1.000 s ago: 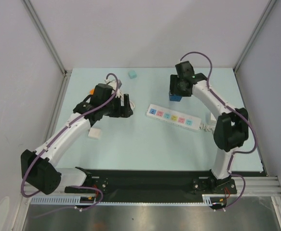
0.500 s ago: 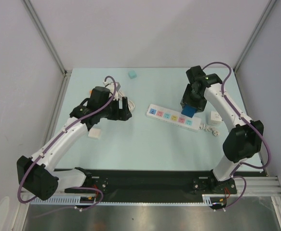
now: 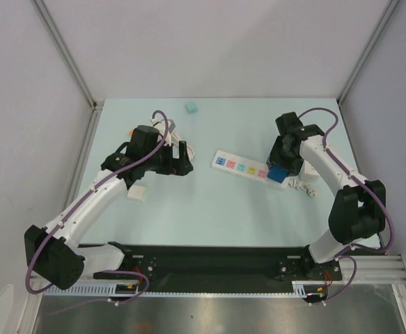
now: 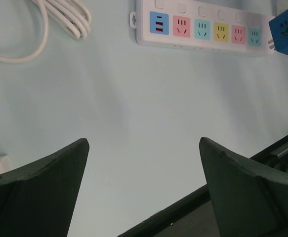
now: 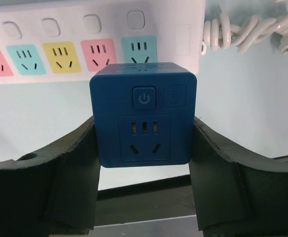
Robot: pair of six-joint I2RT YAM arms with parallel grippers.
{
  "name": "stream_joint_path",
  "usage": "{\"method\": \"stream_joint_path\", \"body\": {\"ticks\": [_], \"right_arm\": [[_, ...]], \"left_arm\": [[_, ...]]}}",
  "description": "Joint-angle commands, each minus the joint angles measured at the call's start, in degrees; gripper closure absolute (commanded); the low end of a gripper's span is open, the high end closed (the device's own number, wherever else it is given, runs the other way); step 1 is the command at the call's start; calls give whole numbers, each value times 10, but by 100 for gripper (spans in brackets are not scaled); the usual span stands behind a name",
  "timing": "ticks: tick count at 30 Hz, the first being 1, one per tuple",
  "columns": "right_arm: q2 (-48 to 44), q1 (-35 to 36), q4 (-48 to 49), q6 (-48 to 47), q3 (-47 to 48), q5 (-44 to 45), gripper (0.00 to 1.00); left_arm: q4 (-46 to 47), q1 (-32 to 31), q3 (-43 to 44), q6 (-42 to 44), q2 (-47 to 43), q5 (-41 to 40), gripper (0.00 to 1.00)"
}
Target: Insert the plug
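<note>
so the right gripper (image 5: 144,129), pinching the blue plastic cube plug (image 5: 143,98), is swinging in from the far side over the right end of the long white plastic power strip (image 5: 84,22), looking nearly lined up for insertion, while the left gripper (image 4: 144,148) is idling on the left, spread wide and empty

A lab test cell — white panel walls (image 3: 209,49), aluminium posts (image 3: 64,52), pale table (image 3: 209,216).

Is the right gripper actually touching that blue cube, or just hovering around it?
Touching. The right wrist view shows the right gripper with both fingers pressed flat against opposite sides of the blue cube, with no gap on either side.
</note>
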Motion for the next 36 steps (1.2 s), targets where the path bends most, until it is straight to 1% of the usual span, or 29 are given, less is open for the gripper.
{"method": "stream_joint_path", "body": {"ticks": [1,14,19,24,28,32,36], "right_arm": [[-25,-7,58,10,-10,11,100],[0,-13,99,-7,-36,9,100],[8,-12,97,-11,-47,13,100],[3,-12,124,-22,-65,8,100],[7,-9,126,-22,-74,16,100],[3,-9,149,-24,-88,15,100],[13,-6,145,-26,-82,28,100]], "left_arm": [[17,3,-1,6,-9,8,0],[17,3,-1,7,-12,2,0],[17,3,-2,7,-11,3,0],[18,3,-3,7,-15,6,0],[17,3,-3,8,-15,5,0],[17,3,-3,7,-15,7,0],[17,3,-3,8,-15,8,0]]}}
